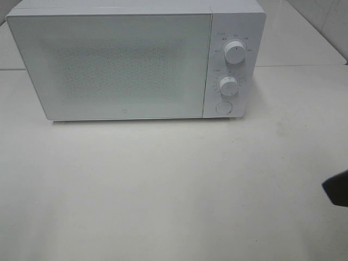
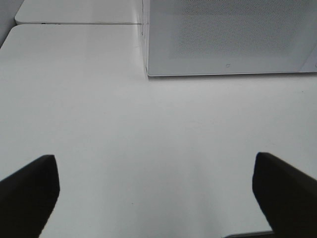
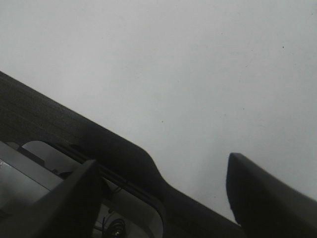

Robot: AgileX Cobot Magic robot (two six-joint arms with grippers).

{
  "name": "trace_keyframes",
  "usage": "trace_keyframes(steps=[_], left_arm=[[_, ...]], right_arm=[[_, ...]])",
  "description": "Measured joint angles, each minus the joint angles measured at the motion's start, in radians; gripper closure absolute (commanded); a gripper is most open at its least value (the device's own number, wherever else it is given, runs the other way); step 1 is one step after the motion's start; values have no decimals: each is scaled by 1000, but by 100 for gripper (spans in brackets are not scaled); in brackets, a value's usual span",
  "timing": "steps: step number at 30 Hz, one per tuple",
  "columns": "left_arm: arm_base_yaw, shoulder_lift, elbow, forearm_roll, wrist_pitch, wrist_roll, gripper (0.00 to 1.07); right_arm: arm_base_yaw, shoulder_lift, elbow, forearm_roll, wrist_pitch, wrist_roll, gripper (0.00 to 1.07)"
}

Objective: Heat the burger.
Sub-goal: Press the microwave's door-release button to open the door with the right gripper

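Microwave [image 1: 125, 60] sits at the back of the white table [image 1: 163, 190], door [image 1: 109, 65] shut. The door is frosted white with a speckled panel, so there's no view inside. The control strip is on its right: upper knob [image 1: 235, 51], lower knob [image 1: 228, 85], and a round button [image 1: 223, 107] below them.

Burger: not visible in any view, so I can't tell where it is.

Left gripper [image 2: 154, 163]: jaws spread wide, nothing between them. Both black fingers [image 2: 29, 193] hang over bare table, well short of the microwave. From that wrist camera, the microwave's front lower corner [image 2: 228, 39] is ahead and off to one side.

Right gripper [image 3: 162, 161]: fingers [image 3: 262, 198] apart, nothing pinched. It's over the table, beside a dark slanted bar [image 3: 49, 124] with grey hardware past it. I can't tell what that bar is. From the high camera only a black sliver [image 1: 337, 187] pokes in at the right edge, on the right arm's side, low and well clear of the microwave.

A seam [image 1: 299, 66] runs across the table surface level with the microwave.
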Motion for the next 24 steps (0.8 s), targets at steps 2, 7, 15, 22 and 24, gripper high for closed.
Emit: trace_keyframes(steps=[2,7,15,22,24], left_arm=[[0,0,0,0,0,0,9],[0,0,0,0,0,0,9],[0,0,0,0,0,0,9],[0,0,0,0,0,0,9],[0,0,0,0,0,0,9]], right_arm=[[0,-61,0,0,36,0,37],[0,-184,-1,-1,93,1,37],[-44,-423,-1,-18,146,2,37],[-179,-544,7,-57,147,2,37],[-217,-585,22,-71,147,2,37]])
